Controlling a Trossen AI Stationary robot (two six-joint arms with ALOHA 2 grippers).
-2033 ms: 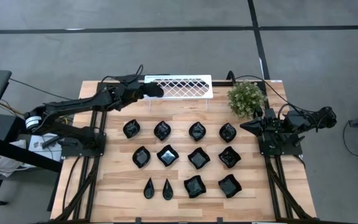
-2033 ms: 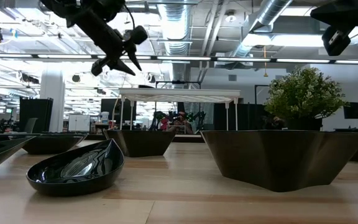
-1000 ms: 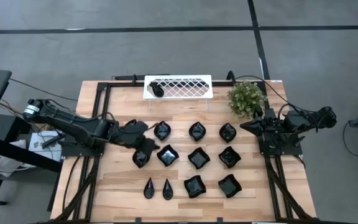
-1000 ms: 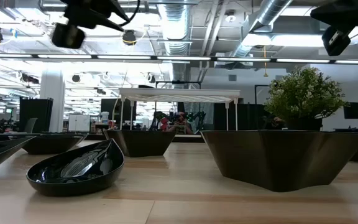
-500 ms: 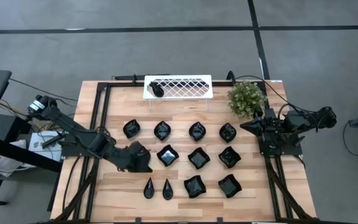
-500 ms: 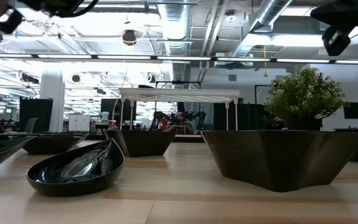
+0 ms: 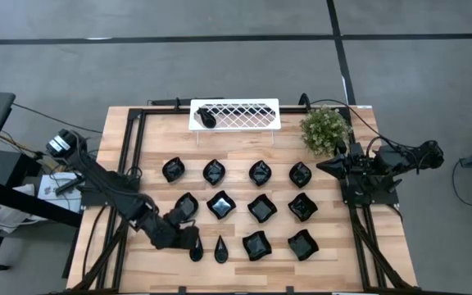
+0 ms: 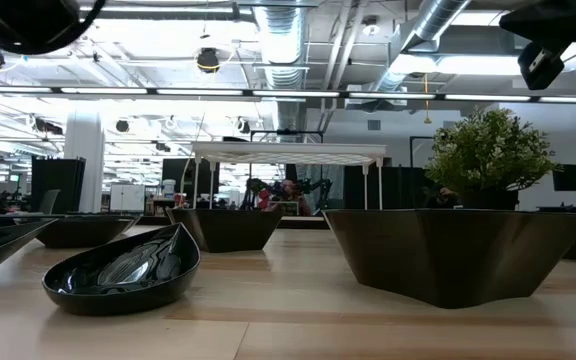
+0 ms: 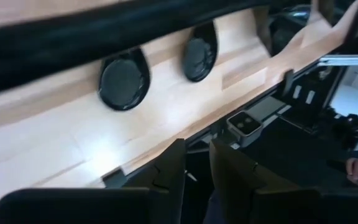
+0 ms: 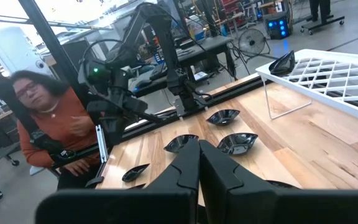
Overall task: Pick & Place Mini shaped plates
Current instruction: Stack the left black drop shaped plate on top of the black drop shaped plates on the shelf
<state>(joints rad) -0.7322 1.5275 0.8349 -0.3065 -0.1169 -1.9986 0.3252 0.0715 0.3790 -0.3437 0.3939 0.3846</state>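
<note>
The mini shaped plates lie in rows on the table, the two teardrops nearest its front edge, where the left gripper hovers with fingers slightly apart, seemingly empty. A skewed descent could skid a glossy teardrop off that edge. Farther back one plate sits on the white rack, and the right gripper waits closed by the plant.

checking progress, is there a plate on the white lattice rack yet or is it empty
Not empty: one mini plate lies on the white lattice rack, at its left end in the high view; the rest of the lattice is bare.
</note>
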